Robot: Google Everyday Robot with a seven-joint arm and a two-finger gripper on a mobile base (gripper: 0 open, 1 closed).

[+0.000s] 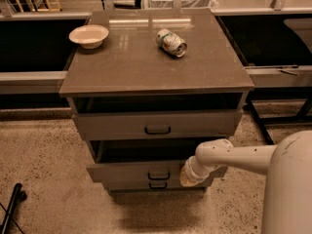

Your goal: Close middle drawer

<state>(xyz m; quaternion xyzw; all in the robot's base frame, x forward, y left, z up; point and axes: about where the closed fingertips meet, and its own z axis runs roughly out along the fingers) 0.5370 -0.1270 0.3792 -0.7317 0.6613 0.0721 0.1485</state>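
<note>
The grey cabinet has three drawers. The middle drawer (pixel 131 171) is pulled out a little, with a dark gap above its front panel and a small dark bar handle (pixel 158 175) at its centre. The top drawer (pixel 156 125) sits above it and the lowest drawer (pixel 146 185) just below. My gripper (pixel 188 177), at the end of the white arm (pixel 234 157), is against the middle drawer's front, just right of the handle.
On the cabinet top (pixel 146 67) are a white bowl (pixel 88 35) at the back left and a can (pixel 171 42) lying on its side. Low dark shelving stands to the left and right. A black stand foot (pixel 12 208) is on the speckled floor at the lower left.
</note>
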